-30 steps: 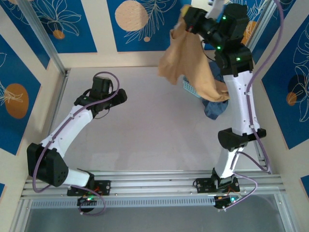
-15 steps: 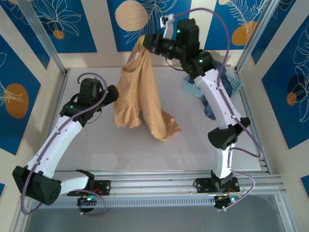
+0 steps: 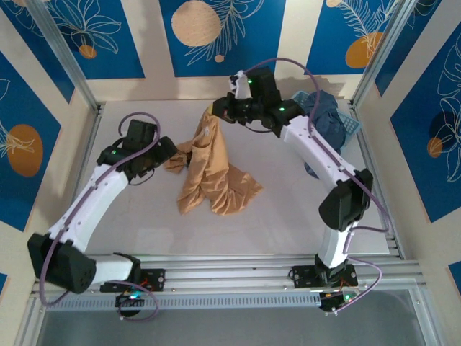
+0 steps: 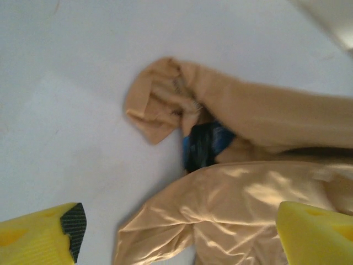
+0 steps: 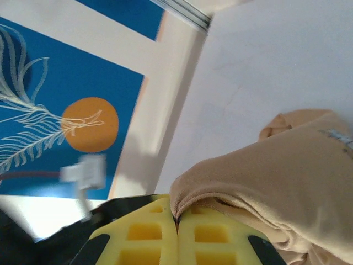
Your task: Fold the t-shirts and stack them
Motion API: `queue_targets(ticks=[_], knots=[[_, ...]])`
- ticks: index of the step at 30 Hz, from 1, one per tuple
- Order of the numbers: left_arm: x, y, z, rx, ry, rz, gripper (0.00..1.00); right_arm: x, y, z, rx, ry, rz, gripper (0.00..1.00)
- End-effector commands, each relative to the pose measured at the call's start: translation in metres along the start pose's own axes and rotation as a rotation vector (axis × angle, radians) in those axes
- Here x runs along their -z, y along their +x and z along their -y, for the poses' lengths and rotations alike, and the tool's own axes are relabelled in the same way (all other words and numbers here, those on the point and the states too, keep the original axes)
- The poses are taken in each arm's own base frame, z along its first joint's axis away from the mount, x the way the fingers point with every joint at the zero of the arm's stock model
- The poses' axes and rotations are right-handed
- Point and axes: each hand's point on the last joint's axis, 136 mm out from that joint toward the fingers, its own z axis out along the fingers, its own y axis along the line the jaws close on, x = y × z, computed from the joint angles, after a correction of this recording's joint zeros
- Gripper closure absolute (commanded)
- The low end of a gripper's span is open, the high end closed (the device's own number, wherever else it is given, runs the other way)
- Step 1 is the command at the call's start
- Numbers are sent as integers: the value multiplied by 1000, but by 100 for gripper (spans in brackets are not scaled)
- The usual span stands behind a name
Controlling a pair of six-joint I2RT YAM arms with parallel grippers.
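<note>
A tan-orange t-shirt (image 3: 214,180) lies crumpled on the white table, its top edge lifted toward the back. My right gripper (image 3: 217,115) is shut on that edge; in the right wrist view a fold of the t-shirt (image 5: 287,171) is pinched between the yellow fingers (image 5: 149,243). My left gripper (image 3: 170,153) is open at the shirt's left side. In the left wrist view its fingers (image 4: 38,237) stand wide apart over the cloth (image 4: 248,187), where a bit of blue print (image 4: 207,143) shows. Dusty-blue t-shirts (image 3: 325,115) are heaped at the back right.
A light-blue lattice basket (image 3: 351,127) holds the blue heap in the back right corner. Walls with blue leaf panels close in the table at the back and both sides. Bare table surface (image 3: 216,231) lies in front of the shirt.
My right arm swung left and down from above the basket, carrying the tan-orange t-shirt, which now rests mostly on the table. My left arm moved only a little, left and toward the front.
</note>
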Motion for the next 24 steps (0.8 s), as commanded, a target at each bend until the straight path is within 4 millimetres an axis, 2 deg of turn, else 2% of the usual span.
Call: queue_targets(ticks=[1,7,10,12,15,19,22,24], knots=[[-25,17,-16,170,-49,-145,7,38,18,-41,122,-133,-39,100],[-80,8,-11,365,-67,-197,4,46,115,-27,147,-200,-301,100],[-110,2,-1,420,-84,-232,3,44,161,-18,145,-217,-421,100],[-130,6,3,455,-117,-282,2,39,184,-13,140,-224,-485,100],[-155,19,-1,467,-210,-358,2,28,208,-7,129,-226,-557,100],[-171,28,-21,445,-320,-360,4,19,223,-4,125,-224,-599,100],[-185,28,-32,431,-359,-336,10,18,235,-9,124,-267,-650,100],[-196,22,-32,439,-342,-308,13,18,247,-12,129,-293,-702,100]])
